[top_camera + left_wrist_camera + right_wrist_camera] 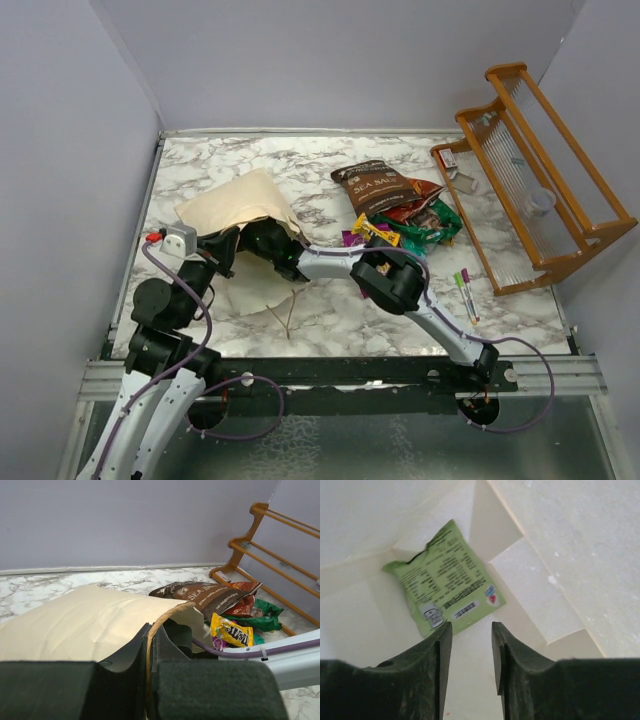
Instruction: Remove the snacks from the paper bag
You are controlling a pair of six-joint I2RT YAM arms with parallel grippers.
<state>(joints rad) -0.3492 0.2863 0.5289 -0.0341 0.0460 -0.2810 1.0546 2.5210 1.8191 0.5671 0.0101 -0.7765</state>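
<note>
The paper bag (235,205) lies on its side at the table's left, mouth toward the right. My left gripper (148,635) is shut on the bag's rim (167,616) and holds the mouth up. My right gripper (468,630) is open deep inside the bag; in the top view only its wrist (272,242) shows at the mouth. A light green packet (445,580) lies flat at the bag's bottom just beyond its fingertips, untouched. Outside lie the Sea Salt bag (375,185), an orange-red bag (415,208), green bags (438,226), a yellow packet (231,632) and a purple packet (350,238).
A wooden rack (530,170) stands along the right edge. Two marker pens (465,292) lie in front of it. The bag's cord handles (290,312) trail on the marble near the front. The right arm (400,280) stretches across the table's middle.
</note>
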